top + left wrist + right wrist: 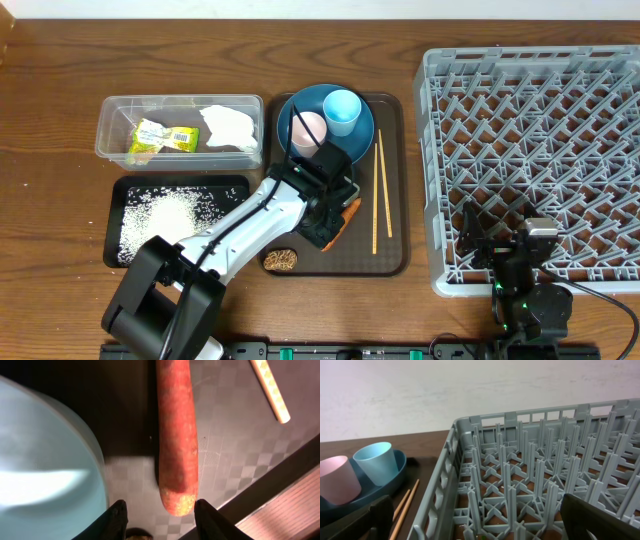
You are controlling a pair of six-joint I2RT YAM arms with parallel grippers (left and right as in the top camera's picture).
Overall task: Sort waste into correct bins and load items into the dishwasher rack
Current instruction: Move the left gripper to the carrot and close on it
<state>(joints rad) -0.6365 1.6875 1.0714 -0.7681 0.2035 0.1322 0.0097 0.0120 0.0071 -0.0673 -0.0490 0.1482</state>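
An orange carrot (177,435) lies on the dark brown serving tray (393,250). My left gripper (161,508) stands open with the carrot's near tip between its fingers, close to the right finger and apart from the left one. Overhead, that gripper (338,222) leaves most of the carrot (348,212) in view. A pale blue bowl wall (45,460) sits just left of the carrot. The blue plate (362,135) carries a pink cup (308,130) and a light-blue cup (342,110). Chopsticks (380,190) lie right of the plate. My right gripper (482,522) hangs open over the grey rack (540,150).
A clear tub (110,130) holds a yellow-green wrapper (163,138) and a white napkin (228,127). The black tray (112,225) holds loose rice (158,215). A brown biscuit piece (281,261) lies at the serving tray's front left. The rack's peg lattice (535,460) rises under the right gripper.
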